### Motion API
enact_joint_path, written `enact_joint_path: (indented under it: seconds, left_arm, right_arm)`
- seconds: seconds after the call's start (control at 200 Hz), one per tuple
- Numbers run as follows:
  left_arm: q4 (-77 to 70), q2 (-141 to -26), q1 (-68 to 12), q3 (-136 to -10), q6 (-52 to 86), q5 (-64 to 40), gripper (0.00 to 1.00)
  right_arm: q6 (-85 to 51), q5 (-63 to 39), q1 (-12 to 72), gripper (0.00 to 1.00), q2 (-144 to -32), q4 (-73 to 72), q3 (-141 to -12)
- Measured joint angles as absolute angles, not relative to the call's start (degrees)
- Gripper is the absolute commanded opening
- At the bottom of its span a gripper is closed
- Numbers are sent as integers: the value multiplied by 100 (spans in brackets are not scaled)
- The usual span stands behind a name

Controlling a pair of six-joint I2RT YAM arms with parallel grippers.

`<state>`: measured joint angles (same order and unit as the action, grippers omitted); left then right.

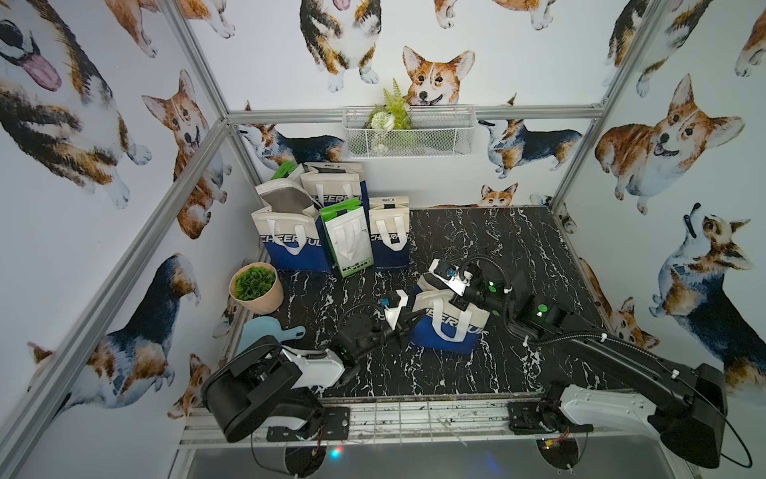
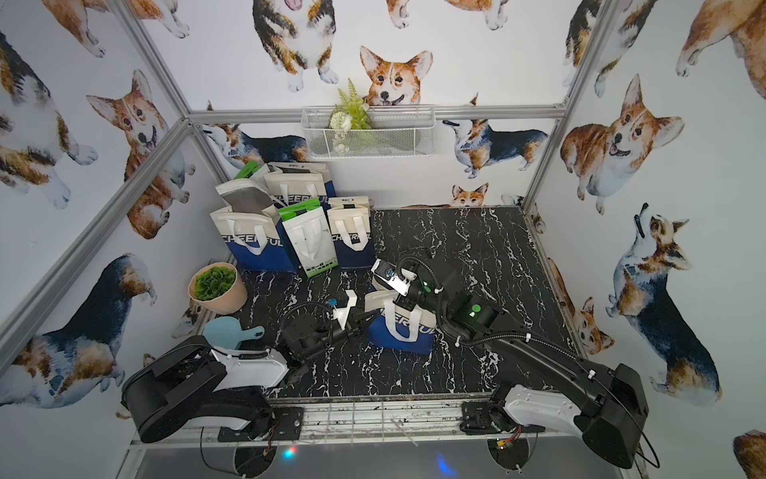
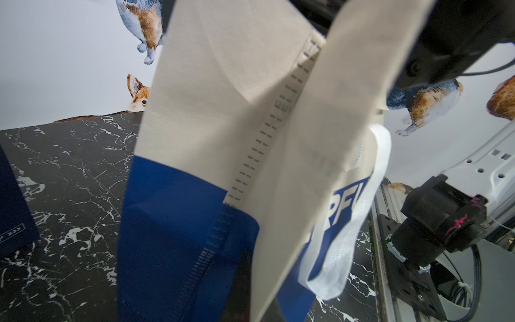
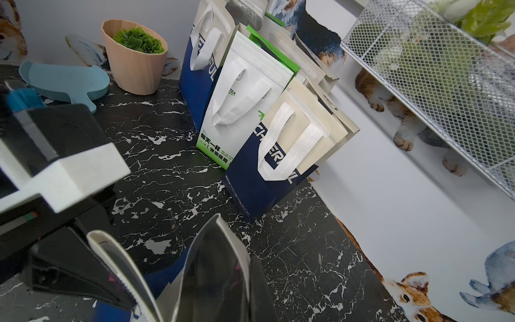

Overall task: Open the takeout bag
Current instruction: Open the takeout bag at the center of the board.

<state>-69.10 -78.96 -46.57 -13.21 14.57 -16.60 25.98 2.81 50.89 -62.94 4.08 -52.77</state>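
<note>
The takeout bag [image 1: 445, 331] stands midway across the surface [image 1: 518, 249]. The left pincer [image 1: 408, 322] and right pincer [image 1: 458, 302] are both clenched on its rim.

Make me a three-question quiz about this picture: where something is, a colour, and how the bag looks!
1. Where is the peach plant pot?
A. Hanging on the wall.
B. Beside the light blue scoop, at the table's left edge.
C. On a bag.

2. The takeout bag standing alone is cream above and what below?
A. Red.
B. Yellow.
C. Blue.

3. That bag's mouth is:
A. Parted.
B. Taped shut.
C. Folded over.

Answers:
1 B, pot and scoop sit together.
2 C, its base is blue.
3 A, the right wrist view shows silvery lining inside.
</note>
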Motion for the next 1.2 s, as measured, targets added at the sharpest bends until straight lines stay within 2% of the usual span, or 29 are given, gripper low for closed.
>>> enact_joint_path:
  seconds: [0.521, 0.906, 1.201]
  left_arm:
    - [-6326, -7352, -4657, -1245, 1212, -1594, 0]
    - [-6394, -7371, -4659, -1282, 1079, -1706, 0]
    - [-6451, -7295, -4659, -1280, 1039, -1699, 0]
  right_arm:
    - [2582, 172, 5057, 0, -6324, 550, -5380]
    - [2591, 1, 5048, 0, -6051, 1328, -5712]
    - [2674, -193, 5048, 0, -6261, 2252, -6517]
